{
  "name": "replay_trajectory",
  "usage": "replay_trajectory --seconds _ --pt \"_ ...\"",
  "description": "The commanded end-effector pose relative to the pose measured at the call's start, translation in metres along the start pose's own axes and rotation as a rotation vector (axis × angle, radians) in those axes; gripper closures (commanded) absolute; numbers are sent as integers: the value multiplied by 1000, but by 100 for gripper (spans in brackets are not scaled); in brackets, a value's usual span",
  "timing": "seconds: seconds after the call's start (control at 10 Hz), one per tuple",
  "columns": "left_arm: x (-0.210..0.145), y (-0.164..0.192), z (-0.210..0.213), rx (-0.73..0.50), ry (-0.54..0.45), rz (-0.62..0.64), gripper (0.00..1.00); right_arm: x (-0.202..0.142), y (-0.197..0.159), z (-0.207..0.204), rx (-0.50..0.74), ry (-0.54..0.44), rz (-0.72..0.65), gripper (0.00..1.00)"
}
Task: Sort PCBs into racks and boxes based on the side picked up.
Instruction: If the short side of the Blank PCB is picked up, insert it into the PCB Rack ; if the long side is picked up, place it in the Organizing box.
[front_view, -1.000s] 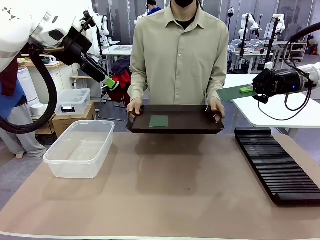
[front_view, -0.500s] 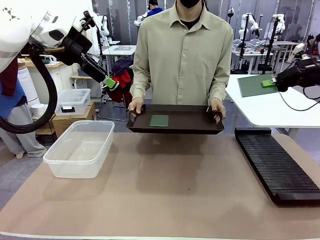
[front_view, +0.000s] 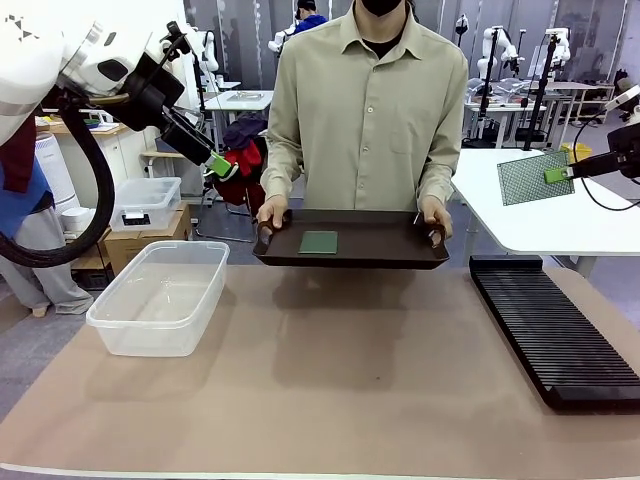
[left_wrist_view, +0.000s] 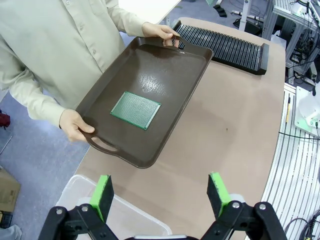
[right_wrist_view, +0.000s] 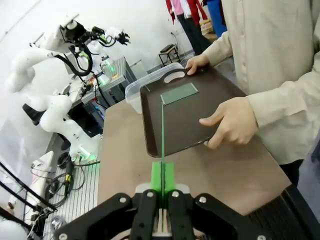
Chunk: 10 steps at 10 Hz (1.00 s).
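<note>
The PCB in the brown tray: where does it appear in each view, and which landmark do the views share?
Front view: the PCB near centre, left of middle in the tray.
Left wrist view: the PCB left of centre, in the tray.
Right wrist view: the PCB above centre, near the tray's far end.
Shared landmark: the dark brown tray the person holds.

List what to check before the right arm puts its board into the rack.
1. Right jaws shut on the held PCB, gripped by one edge: ok.
2. Held PCB lined up with a slot of the rack: not yet.
3. Rack slots free of boards: ok.
4. Left jaws open and far from the rack: ok.
5. Other PCB flat in the tray, with the person's hands on its handles: ok.
</note>
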<state>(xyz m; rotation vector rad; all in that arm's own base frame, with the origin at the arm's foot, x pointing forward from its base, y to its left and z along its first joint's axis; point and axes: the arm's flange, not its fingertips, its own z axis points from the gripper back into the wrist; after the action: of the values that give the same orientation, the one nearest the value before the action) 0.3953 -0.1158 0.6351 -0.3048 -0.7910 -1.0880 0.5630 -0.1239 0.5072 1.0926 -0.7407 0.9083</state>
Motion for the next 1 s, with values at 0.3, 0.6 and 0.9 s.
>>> replay_trajectory --seconds 0.3,0.6,0.9 --pt "-2 1 -1 -16 -15 4 0 0 -8 1 55 -6 33 98" --pt "-2 1 -1 -16 -15 4 0 -15 -38 10 83 43 231 98" --pt "-2 1 -1 -16 -15 4 0 -43 -80 17 95 60 516 98"
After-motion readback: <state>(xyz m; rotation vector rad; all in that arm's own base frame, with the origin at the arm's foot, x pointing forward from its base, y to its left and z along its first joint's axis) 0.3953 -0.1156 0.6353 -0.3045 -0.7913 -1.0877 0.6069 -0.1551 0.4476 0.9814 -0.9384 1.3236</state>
